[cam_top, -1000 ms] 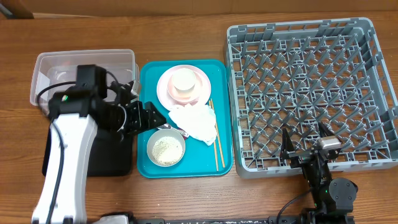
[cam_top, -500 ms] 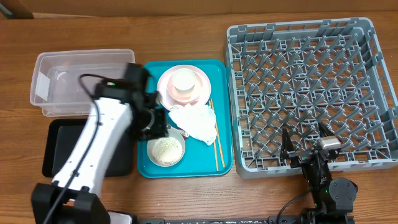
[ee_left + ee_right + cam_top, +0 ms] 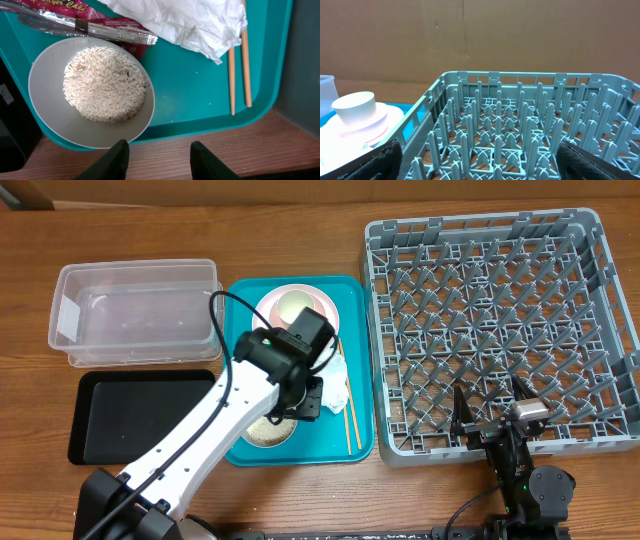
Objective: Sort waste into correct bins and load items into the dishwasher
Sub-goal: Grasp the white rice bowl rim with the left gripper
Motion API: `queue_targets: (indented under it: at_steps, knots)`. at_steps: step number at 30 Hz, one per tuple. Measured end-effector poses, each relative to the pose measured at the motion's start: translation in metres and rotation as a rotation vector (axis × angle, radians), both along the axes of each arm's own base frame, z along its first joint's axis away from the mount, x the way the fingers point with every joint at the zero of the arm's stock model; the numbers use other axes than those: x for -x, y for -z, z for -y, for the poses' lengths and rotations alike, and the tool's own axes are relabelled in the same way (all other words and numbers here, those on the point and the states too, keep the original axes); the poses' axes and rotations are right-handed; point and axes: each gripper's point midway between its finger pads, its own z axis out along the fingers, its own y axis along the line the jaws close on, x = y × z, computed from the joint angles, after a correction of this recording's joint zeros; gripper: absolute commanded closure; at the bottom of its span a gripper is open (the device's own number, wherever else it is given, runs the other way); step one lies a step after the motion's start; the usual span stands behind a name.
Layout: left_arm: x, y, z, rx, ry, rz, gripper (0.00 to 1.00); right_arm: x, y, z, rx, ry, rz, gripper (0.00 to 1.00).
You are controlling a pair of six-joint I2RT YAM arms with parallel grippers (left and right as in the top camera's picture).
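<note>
My left gripper (image 3: 159, 155) is open and empty, hovering over the teal tray's front edge just past a grey-white bowl (image 3: 60, 115) full of white rice (image 3: 105, 85). A red-and-silver wrapper (image 3: 85, 22) lies behind the bowl, beside the crumpled white napkin (image 3: 185, 20). Wooden chopsticks (image 3: 239, 70) lie to the right. In the overhead view the left arm (image 3: 290, 355) partly covers the napkin (image 3: 335, 385) and bowl (image 3: 262, 435). A white cup (image 3: 295, 305) stands on the pink plate (image 3: 268, 315). My right gripper (image 3: 477, 150) is open at the grey dish rack's (image 3: 500, 330) front edge.
The teal tray (image 3: 360, 445) lies between the bins and the rack. The clear tub (image 3: 135, 310) stands at back left with the black tray (image 3: 140, 415) in front of it. The rack's upright pegs (image 3: 520, 125) fill the right wrist view.
My left arm has swung right, from over the black tray and tub to over the teal tray's napkin and rice bowl. The right arm has not moved.
</note>
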Motion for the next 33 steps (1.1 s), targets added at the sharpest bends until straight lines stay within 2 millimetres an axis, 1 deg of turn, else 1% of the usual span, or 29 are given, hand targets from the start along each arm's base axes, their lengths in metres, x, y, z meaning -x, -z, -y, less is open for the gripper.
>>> queue_targets:
  at_steps: [2,4,5,17,33]
  knots:
    - [0.000,0.003,0.000,-0.019,0.002,0.001,0.60,0.000,0.000,0.000,0.000,0.000,0.000,0.00]
    - [-0.002,0.007,0.000,-0.034,-0.002,0.000,0.65,0.000,0.000,0.000,0.000,0.001,0.000,0.00]
    - [-0.002,0.009,-0.001,-0.044,-0.013,-0.004,0.66,0.000,0.000,0.000,0.000,0.000,0.000,0.00]
    - [0.000,0.046,-0.001,-0.135,-0.017,-0.100,0.67,0.000,0.000,0.000,0.000,0.000,0.000,0.00]
    - [0.008,0.079,-0.007,-0.204,-0.023,-0.193,0.73,0.000,0.000,0.000,0.000,0.000,0.000,0.00]
